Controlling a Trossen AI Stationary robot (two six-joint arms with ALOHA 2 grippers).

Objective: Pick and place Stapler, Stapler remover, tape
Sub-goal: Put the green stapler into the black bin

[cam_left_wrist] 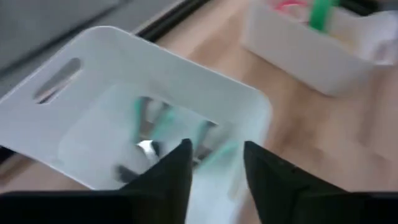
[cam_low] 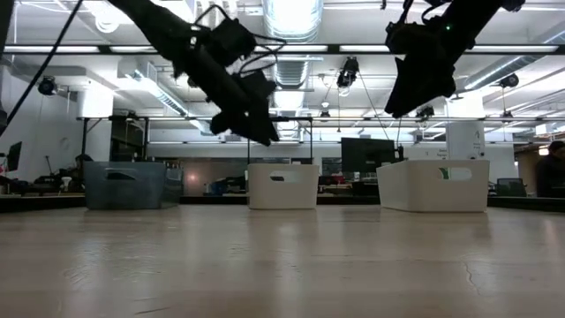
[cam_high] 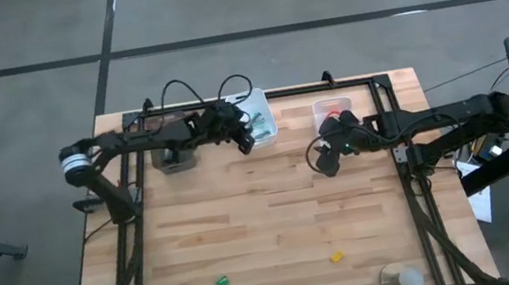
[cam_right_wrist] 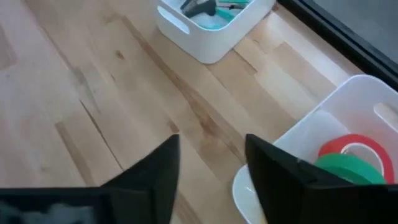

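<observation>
Tape rolls first: a red-orange roll [cam_right_wrist: 352,147] and a green roll [cam_right_wrist: 352,167] lie together in the right-hand white bin [cam_right_wrist: 348,106], and the right gripper [cam_right_wrist: 211,163] hangs just beside that bin's near wall, fingers spread with nothing between them. Looks like a drop-off just completed there. Over on the other side, the left gripper [cam_left_wrist: 214,163] hovers above the middle white bin [cam_left_wrist: 205,84], fingers parted and empty, blurred teal-and-metal tools lying inside. Out toward the table's near edge, a green piece [cam_high: 222,282] and a yellow piece [cam_high: 335,256] wait, well apart. Next call, I'd say: swing an arm across for those two.
</observation>
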